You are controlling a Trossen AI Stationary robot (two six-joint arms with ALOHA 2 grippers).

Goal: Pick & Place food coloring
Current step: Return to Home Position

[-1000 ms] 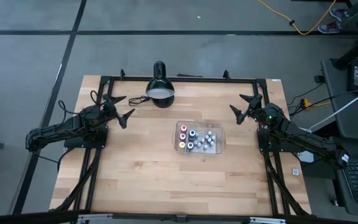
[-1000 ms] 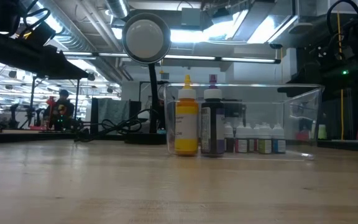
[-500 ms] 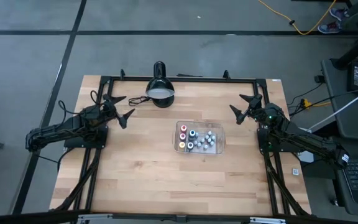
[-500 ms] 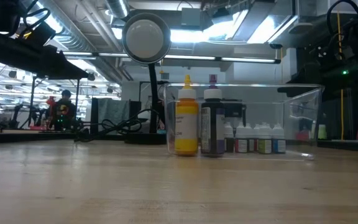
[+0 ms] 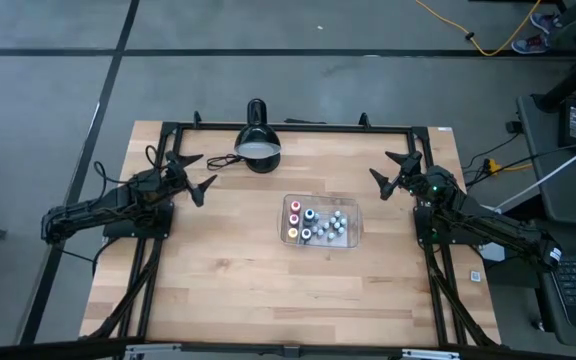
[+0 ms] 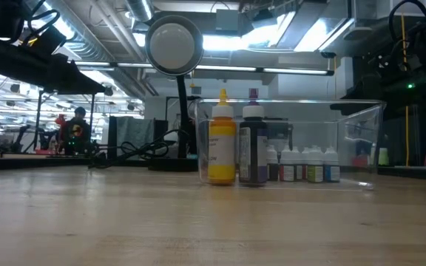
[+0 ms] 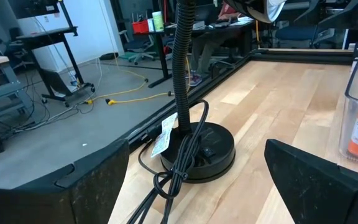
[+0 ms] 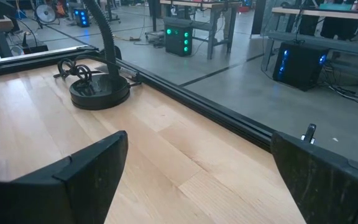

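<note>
High view shows nothing has moved: desk (image 5: 238, 270), clear tray (image 5: 321, 197) mid-desk, left end effector (image 5: 200, 172) and right end effector (image 5: 380, 166) well either side of tray, fingers apart, empty. Food coloring (image 5: 318, 222) sits inside tray; task looks done.

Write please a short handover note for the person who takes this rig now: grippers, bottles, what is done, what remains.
Left gripper: open, empty, at the left side of the table.
Right gripper: open, empty, at the right side.
Food coloring bottles: all visible ones stand inside the clear tray at centre, near the lamp.
Done: no bottle shows outside the tray.
To do: probably only the return to home.
</note>
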